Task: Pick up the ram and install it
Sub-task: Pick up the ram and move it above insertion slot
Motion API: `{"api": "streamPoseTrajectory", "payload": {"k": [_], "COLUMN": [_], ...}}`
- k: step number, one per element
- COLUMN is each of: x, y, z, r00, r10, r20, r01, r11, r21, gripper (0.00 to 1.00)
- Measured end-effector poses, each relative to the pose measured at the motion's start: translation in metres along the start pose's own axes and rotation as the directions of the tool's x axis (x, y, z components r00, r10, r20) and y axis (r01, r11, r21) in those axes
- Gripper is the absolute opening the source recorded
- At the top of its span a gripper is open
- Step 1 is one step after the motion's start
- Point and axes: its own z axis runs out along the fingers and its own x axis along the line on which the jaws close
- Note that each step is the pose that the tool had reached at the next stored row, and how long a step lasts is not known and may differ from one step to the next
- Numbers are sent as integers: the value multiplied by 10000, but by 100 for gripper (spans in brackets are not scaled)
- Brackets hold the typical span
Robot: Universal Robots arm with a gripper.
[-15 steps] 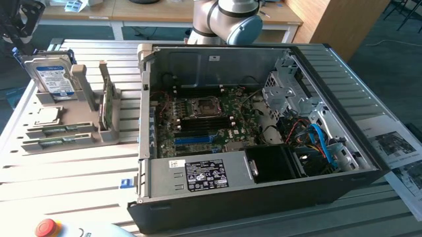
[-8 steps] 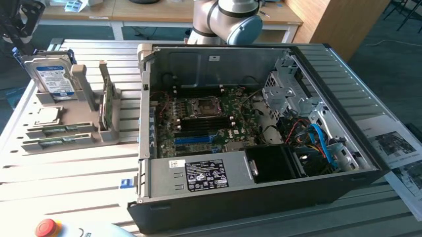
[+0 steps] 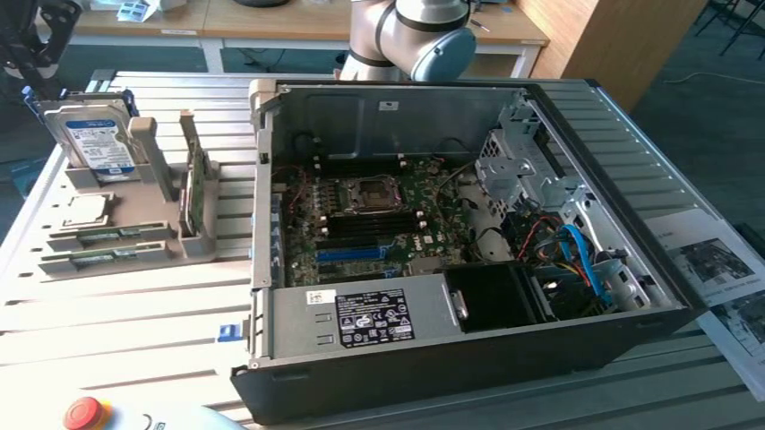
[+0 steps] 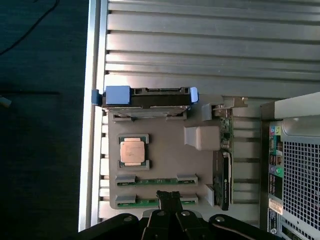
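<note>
The long, thin green ram stick point(image 4: 142, 202) stands on its long edge in a grey plastic holder point(image 4: 165, 160) on the slatted metal table point(image 4: 200, 50), at the exterior view's left of the open black computer case point(image 3: 478, 358). A second green stick point(image 4: 156, 180) stands just beside it, nearer to the square silver processor point(image 4: 133, 151) and to the blue-labelled silver hard drive point(image 3: 96, 134), which stands upright. The black gripper point(image 4: 169, 197) has its fingers pressed together and holds nothing; in the wrist view its tips show over the ram stick
</note>
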Motion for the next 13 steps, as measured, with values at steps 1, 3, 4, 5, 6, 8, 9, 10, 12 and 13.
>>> {"api": "streamPoseTrajectory", "payload": {"k": [1, 3, 4, 5, 6, 8, 9, 10, 12, 13], "x": [0, 0, 0, 0, 0, 0, 0, 0, 0, 0], "y": [0, 0, -1, -1, -1, -1, -1, -1, -1, -1], "z": [0, 0, 1, 1, 0, 0, 0, 0, 0, 0], "r00": [9999, 9990, 9983, 9973, 9961, 9931, 9911, 9890, 9841, 9813], "r10": [-141, -437, -584, -733, -880, -1175, -1332, -1476, -1773, -1924], "r20": [-7, -19, -25, -31, -38, -51, -57, -64, -76, -82], "r01": [141, 437, 584, 733, 880, 1174, 1332, 1476, 1772, 1924], "r11": [9999, 9990, 9983, 9973, 9961, 9931, 9911, 9890, 9842, 9813], "r21": [-3, -11, -15, -19, -23, -30, -35, -40, -49, -53], "gripper": [10, 10, 10, 10, 10, 10, 10, 10, 10, 10]}}
